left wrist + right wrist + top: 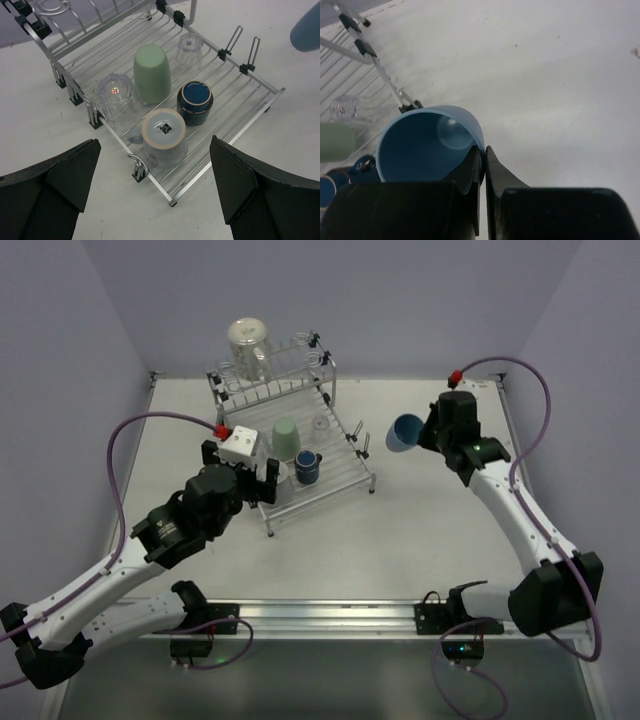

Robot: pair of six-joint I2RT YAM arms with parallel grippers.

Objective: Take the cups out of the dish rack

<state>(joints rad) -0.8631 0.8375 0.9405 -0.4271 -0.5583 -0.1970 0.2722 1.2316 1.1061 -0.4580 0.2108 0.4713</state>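
The silver wire dish rack stands at the table's back middle. On its bed are a pale green tumbler, a dark blue mug, a pale grey mug and two clear glasses, all upside down. My left gripper is open, hovering just before the rack's near corner. My right gripper is shut on the rim of the light blue tumbler, held above the table right of the rack.
A large clear jar stands on the rack's raised back section. The rack's two upright wire loops stick up on its right edge. Bare white table lies right of and in front of the rack. Walls close the back and sides.
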